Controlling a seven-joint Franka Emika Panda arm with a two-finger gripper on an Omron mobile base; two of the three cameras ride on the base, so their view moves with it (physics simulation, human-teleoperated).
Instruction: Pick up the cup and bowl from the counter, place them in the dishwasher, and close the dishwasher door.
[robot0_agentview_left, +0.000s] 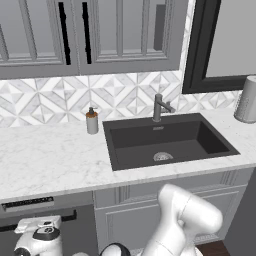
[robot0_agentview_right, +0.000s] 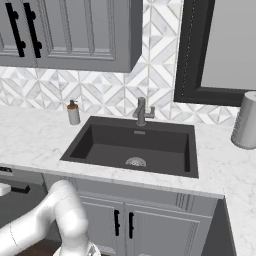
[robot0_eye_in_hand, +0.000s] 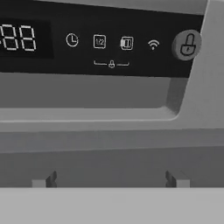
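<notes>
We had the gripper (robot0_agentview_left: 37, 235) spread wide with nothing in it, parked low right at the dishwasher (robot0_eye_in_hand: 109, 43) control strip, under the counter (robot0_agentview_left: 50, 160) left of the sink (robot0_agentview_left: 165, 140).

Even, soft rendered light without glare, faint shadows in the sink (robot0_agentview_left: 167, 142), pictures slightly blurred throughout

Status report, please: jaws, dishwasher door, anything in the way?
Jaws open, holding nothing. Dishwasher door looks shut under the counter, control strip close ahead of the hand. No cup or bowl on counter. Nothing in the way.
</notes>
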